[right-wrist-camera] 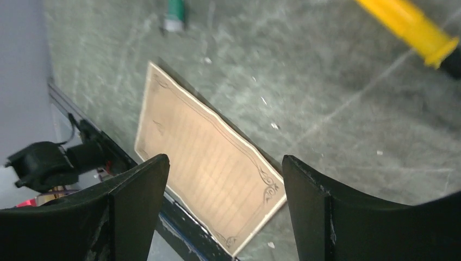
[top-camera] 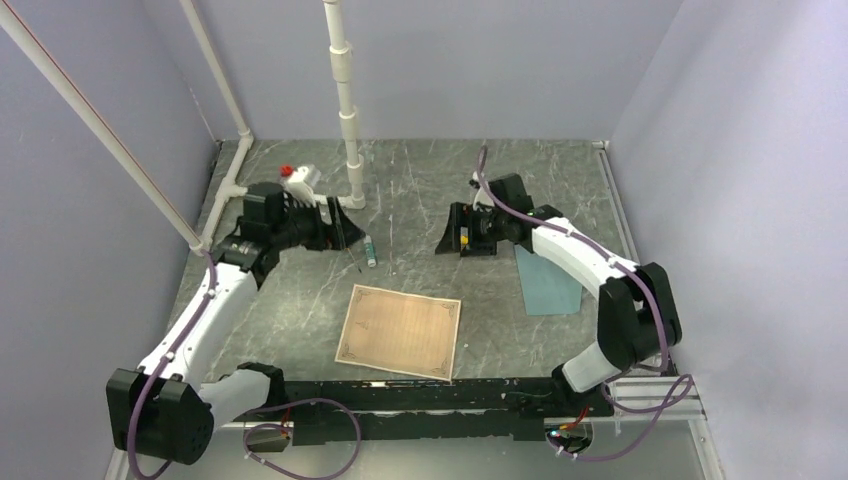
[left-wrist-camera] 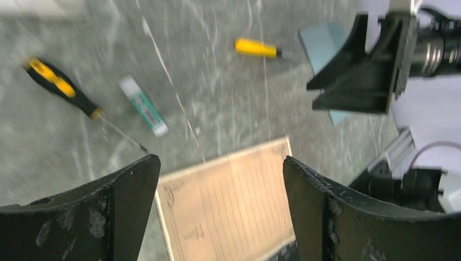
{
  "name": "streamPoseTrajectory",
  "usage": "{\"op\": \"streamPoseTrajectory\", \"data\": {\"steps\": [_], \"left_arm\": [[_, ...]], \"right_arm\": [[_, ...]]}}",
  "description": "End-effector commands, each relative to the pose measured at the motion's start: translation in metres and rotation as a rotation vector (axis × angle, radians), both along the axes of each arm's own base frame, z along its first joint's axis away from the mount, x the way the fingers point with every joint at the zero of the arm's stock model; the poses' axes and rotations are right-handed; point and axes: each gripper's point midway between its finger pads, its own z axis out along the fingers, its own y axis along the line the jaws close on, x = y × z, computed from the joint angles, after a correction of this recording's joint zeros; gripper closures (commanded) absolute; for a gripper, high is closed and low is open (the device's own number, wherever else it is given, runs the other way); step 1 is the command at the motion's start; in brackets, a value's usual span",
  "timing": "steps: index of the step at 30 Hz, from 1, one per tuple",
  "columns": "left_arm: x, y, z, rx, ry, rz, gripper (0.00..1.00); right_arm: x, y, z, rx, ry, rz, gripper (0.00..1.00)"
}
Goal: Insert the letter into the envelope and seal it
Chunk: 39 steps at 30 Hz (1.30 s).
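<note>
The letter [top-camera: 400,332], a tan lined sheet with an ornate border, lies flat near the table's front edge. It also shows in the left wrist view [left-wrist-camera: 228,201] and the right wrist view [right-wrist-camera: 201,157], lower than both sets of jaws. The teal envelope [top-camera: 548,285] lies flat to the letter's right, partly under the right arm; one corner of the envelope [left-wrist-camera: 326,46] shows behind the right gripper. My left gripper [top-camera: 335,215] hovers at the back left, open and empty [left-wrist-camera: 220,160]. My right gripper [top-camera: 455,235] hovers at the back centre, open and empty [right-wrist-camera: 224,160].
A glue stick [top-camera: 370,250] and a black-and-yellow screwdriver [left-wrist-camera: 60,87] lie below the left gripper. A yellow-handled tool [left-wrist-camera: 255,48] lies by the right gripper. A white pole [top-camera: 350,130] stands at the back.
</note>
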Motion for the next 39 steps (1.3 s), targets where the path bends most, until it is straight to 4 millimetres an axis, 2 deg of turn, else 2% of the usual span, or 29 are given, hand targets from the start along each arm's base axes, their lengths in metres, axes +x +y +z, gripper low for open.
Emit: {"op": "streamPoseTrajectory", "data": {"steps": [1, 3, 5, 10, 13, 18, 22, 30, 36, 39], "left_arm": [[-0.045, -0.01, -0.041, 0.02, 0.151, -0.049, 0.12], [-0.063, -0.007, -0.07, 0.044, 0.274, -0.062, 0.12], [-0.076, -0.006, -0.088, 0.059, 0.36, -0.08, 0.14], [-0.08, -0.012, -0.105, 0.044, 0.448, -0.101, 0.25], [-0.081, -0.005, -0.128, 0.099, 0.546, -0.049, 0.43], [-0.086, -0.004, -0.148, 0.142, 0.64, -0.025, 0.53], [-0.094, 0.001, -0.165, 0.189, 0.725, 0.008, 0.59], [-0.105, 0.011, -0.196, 0.294, 0.865, 0.047, 0.61], [-0.11, 0.022, -0.218, 0.391, 0.966, 0.078, 0.64], [-0.109, 0.024, -0.221, 0.406, 0.975, 0.093, 0.64]], "right_arm": [[-0.034, -0.02, -0.053, -0.126, 0.163, 0.018, 0.22], [-0.05, -0.022, -0.062, -0.129, 0.202, 0.034, 0.22], [-0.064, -0.025, -0.067, -0.125, 0.23, 0.047, 0.22], [-0.09, -0.027, -0.084, -0.101, 0.309, 0.072, 0.22], [-0.092, -0.025, -0.092, -0.077, 0.317, 0.048, 0.26], [-0.091, -0.018, -0.098, -0.005, 0.288, 0.025, 0.37], [-0.089, -0.016, -0.104, 0.029, 0.27, -0.005, 0.42], [-0.089, -0.009, -0.112, 0.111, 0.256, -0.031, 0.47], [-0.092, 0.005, -0.098, 0.278, 0.212, 0.017, 0.47], [-0.092, 0.011, -0.092, 0.328, 0.202, 0.048, 0.58]]}}
